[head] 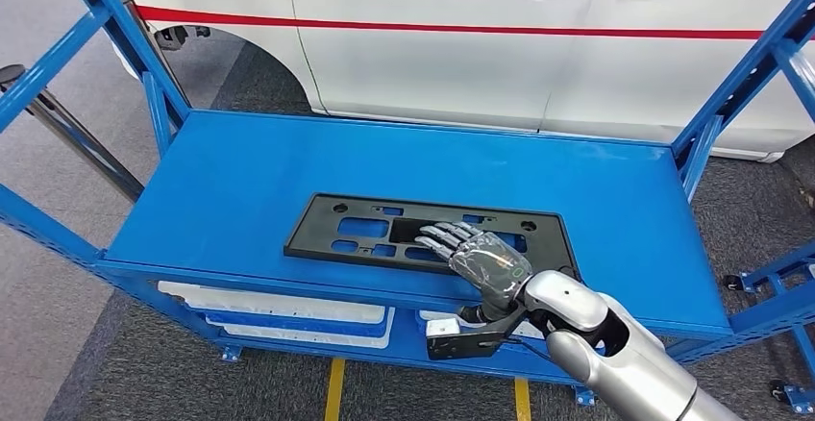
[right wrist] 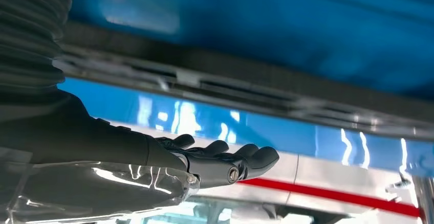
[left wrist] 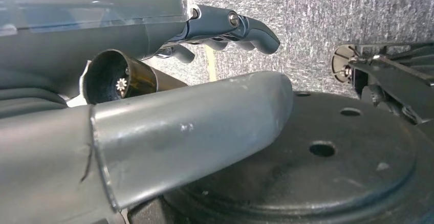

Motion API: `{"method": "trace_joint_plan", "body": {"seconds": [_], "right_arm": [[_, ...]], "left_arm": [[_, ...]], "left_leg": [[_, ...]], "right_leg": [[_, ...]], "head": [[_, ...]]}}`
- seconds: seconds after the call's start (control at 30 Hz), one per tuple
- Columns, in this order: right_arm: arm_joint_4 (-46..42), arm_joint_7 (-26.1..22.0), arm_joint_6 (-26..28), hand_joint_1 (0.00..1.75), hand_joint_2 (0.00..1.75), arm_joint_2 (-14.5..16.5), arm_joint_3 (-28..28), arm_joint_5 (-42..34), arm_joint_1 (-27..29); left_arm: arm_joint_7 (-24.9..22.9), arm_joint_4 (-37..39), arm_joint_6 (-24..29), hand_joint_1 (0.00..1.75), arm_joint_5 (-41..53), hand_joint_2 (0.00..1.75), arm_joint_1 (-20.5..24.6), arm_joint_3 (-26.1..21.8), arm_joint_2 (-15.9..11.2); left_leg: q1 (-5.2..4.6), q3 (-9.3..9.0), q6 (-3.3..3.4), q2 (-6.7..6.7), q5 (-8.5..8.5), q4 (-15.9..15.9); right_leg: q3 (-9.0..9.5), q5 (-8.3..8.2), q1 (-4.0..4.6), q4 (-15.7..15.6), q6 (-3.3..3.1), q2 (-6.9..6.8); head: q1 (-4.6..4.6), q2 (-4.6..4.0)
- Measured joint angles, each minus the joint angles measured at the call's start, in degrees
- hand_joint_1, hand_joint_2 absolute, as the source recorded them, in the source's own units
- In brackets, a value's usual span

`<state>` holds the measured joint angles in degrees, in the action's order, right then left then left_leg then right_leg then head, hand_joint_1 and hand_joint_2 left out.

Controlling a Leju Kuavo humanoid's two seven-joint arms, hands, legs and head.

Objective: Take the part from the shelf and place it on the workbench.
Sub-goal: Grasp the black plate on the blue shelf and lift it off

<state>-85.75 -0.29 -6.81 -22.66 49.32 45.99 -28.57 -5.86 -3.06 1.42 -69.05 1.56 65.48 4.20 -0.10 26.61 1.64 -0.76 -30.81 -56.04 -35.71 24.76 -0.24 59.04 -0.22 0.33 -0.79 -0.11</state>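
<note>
The part is a flat black plastic plate (head: 384, 234) with several cut-outs, lying near the front edge of the blue shelf top (head: 269, 161). My right hand (head: 476, 256) is stretched out flat over the plate's right half, fingers pointing to my left. In the right wrist view the fingers (right wrist: 225, 162) are straight and together, and a strip of blue shows between them and the plate's dark edge (right wrist: 230, 88). The thumb is hidden. My left hand (left wrist: 169, 96) hangs low over grey carpet, thumb and fingers apart with nothing between them.
A white car with a red stripe (head: 481, 37) stands close behind the shelf. Blue slanted uprights (head: 135, 46) (head: 750, 75) frame both ends. White trays (head: 288, 310) sit on the lower level. Yellow lines (head: 333, 392) mark the carpet in front.
</note>
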Motion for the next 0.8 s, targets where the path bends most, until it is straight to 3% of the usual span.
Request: {"method": "trace_joint_plan", "body": {"seconds": [0.27, 0.4, 0.57, 0.8], "right_arm": [[5.45, 1.14, 0.33, 0.0, 1.75, 0.93, 3.31, 4.32, 0.92], [6.78, 3.54, 3.55, 0.0, 1.75, 1.29, 4.13, 8.17, 1.39], [7.47, 6.49, 10.64, 0.0, 1.75, 4.15, 2.54, 14.2, 5.2], [6.65, 5.4, 11.49, 0.0, 1.75, 7.25, -0.14, 13.01, 7.72]], "left_arm": [[1.51, 0.0, 0.3, 0.0, -1.44, 0.0, -0.01, 0.0, 0.02], [1.87, 0.0, 0.38, 0.0, -2.11, 0.0, -0.01, -0.01, 0.07], [2.45, 0.03, 0.19, 0.0, -2.97, 0.0, -0.03, -0.02, 0.54], [2.45, 0.13, -0.19, 0.0, -3.16, 0.0, 0.02, -0.02, 0.76]], "left_leg": [[0.0, -0.24, -0.2, 0.02, 0.09, 0.02], [-0.01, -0.46, -0.27, 0.03, 0.04, 0.0], [-0.01, -0.5, -0.28, 0.04, 0.03, -0.03], [-0.13, -0.54, -0.29, 0.2, 0.0, -0.05]], "right_leg": [[0.3, -0.02, -0.01, 0.01, -0.02, 0.0], [0.55, -0.01, -0.07, 0.01, -0.01, -0.01], [0.64, -0.02, -0.17, 0.01, 0.0, -0.04], [0.64, -0.03, -0.21, 0.0, 0.02, 0.0]], "head": [[0.0, 0.0], [0.01, 0.0], [0.0, 0.0], [0.0, 0.0]]}}
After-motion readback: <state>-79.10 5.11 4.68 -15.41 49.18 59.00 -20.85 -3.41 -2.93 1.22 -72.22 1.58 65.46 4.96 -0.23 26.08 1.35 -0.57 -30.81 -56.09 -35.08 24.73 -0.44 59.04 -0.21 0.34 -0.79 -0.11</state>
